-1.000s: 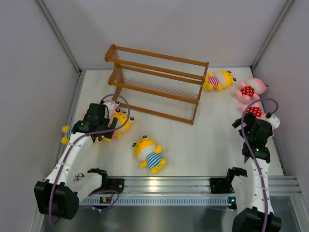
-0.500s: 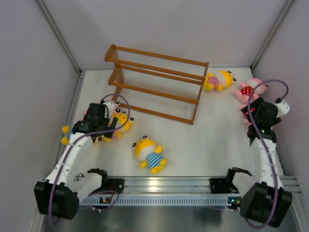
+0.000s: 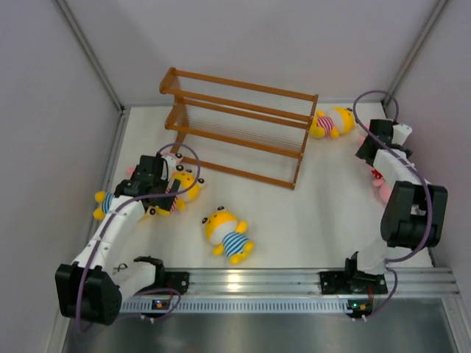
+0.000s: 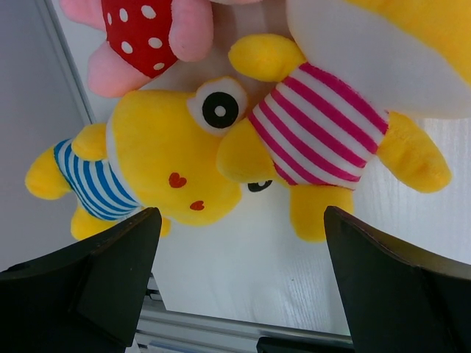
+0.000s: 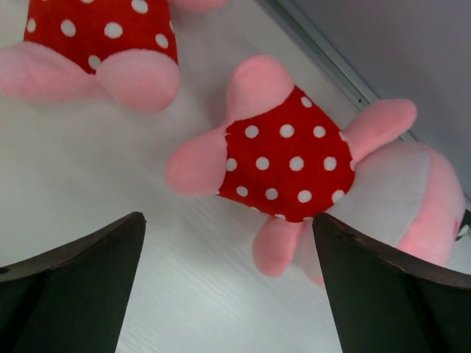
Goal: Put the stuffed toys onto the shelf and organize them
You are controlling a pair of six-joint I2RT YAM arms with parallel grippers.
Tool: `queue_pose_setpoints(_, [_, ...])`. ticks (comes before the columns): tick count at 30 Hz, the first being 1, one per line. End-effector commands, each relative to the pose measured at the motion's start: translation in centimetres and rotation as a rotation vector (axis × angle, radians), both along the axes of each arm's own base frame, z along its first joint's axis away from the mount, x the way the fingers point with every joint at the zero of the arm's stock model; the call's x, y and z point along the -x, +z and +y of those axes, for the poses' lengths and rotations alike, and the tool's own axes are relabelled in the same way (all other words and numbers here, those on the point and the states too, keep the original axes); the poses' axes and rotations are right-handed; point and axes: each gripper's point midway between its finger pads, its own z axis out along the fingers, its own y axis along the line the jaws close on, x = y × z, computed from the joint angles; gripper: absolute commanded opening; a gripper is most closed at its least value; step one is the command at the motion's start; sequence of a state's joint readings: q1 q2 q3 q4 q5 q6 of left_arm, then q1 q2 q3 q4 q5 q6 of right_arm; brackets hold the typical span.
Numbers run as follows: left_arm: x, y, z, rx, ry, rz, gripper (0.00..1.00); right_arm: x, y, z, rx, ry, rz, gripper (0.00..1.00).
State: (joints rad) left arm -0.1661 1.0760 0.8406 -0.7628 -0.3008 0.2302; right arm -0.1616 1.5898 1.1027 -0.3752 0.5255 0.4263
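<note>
Pink dotted toy (image 5: 287, 158) beneath spread right hand (image 5: 228, 224), possibly not touching

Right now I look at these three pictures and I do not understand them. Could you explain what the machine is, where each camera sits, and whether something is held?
Two robot arms are bolted at the near edge of a white table. The wide picture comes from a camera above and behind them; the other two from cameras on the wrists, where the dark shapes are gripper fingers. On the table stands a wooden shelf, no toys on it, and plush toys lie around. The left gripper hangs open over a pink-striped yellow toy, a blue-striped yellow toy and a pink toy. The right gripper hangs open over a red-dotted pink toy. Nothing is held.
</note>
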Motion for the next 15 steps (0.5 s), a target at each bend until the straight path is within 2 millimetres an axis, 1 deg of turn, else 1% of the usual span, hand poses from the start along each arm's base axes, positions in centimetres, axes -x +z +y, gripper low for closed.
queue_pose_setpoints(1, [-1.2, 1.0, 0.1, 0.001, 0.015, -0.047, 0.98, -0.9, -0.4, -0.1, 0.061, -0.006, 0.064, 0.97])
queue_pose_setpoints(2, [-1.3, 1.0, 0.1, -0.001, 0.016, -0.046, 0.98, -1.2, -1.6, 0.0, 0.064, 0.0, 0.105, 0.96])
queue_pose_setpoints(3, [-1.3, 1.1, 0.2, -0.005, 0.019, -0.048, 0.98, -1.6, -1.8, 0.0, 0.071, 0.006, 0.118, 0.96])
queue_pose_setpoints(4, [-1.3, 1.2, 0.2, -0.006, 0.02, -0.05, 0.98, -2.2, -1.2, -0.1, 0.101, 0.017, 0.129, 0.97])
queue_pose_setpoints(5, [-1.3, 1.2, 0.3, -0.007, 0.023, -0.052, 0.98, -2.5, -1.4, -0.1, 0.122, 0.02, 0.143, 0.96])
queue_pose_setpoints(6, [-1.3, 1.1, 0.3, -0.01, 0.025, -0.048, 0.98, -2.6, -2.3, -0.2, 0.142, 0.024, 0.183, 0.97])
queue_pose_setpoints(7, [-1.3, 1.1, 0.3, -0.01, 0.025, -0.048, 0.98, -2.7, -2.3, -0.4, 0.166, 0.028, 0.217, 0.96])
queue_pose_setpoints(8, [-1.3, 1.2, 0.3, -0.01, 0.025, -0.051, 0.98, -2.3, -2.2, -1.1, 0.218, 0.002, 0.254, 0.96])
queue_pose_setpoints(9, [-1.3, 1.2, 0.3, -0.01, 0.027, -0.052, 0.98, -2.0, -3.2, -1.5, 0.245, -0.007, 0.304, 0.96])
queue_pose_setpoints(12, [-1.4, 1.3, 0.4, -0.014, 0.031, -0.053, 0.98, -1.5, -4.1, -2.4, 0.307, -0.011, 0.367, 0.94])
queue_pose_setpoints(14, [-1.5, 1.3, 0.4, -0.015, 0.031, -0.05, 0.98, -1.1, -4.5, -2.6, 0.327, -0.006, 0.394, 0.86])
queue_pose_setpoints(15, [-1.5, 1.3, 0.4, -0.014, 0.032, -0.052, 0.98, -1.2, -4.3, -2.6, 0.33, -0.008, 0.378, 0.68])
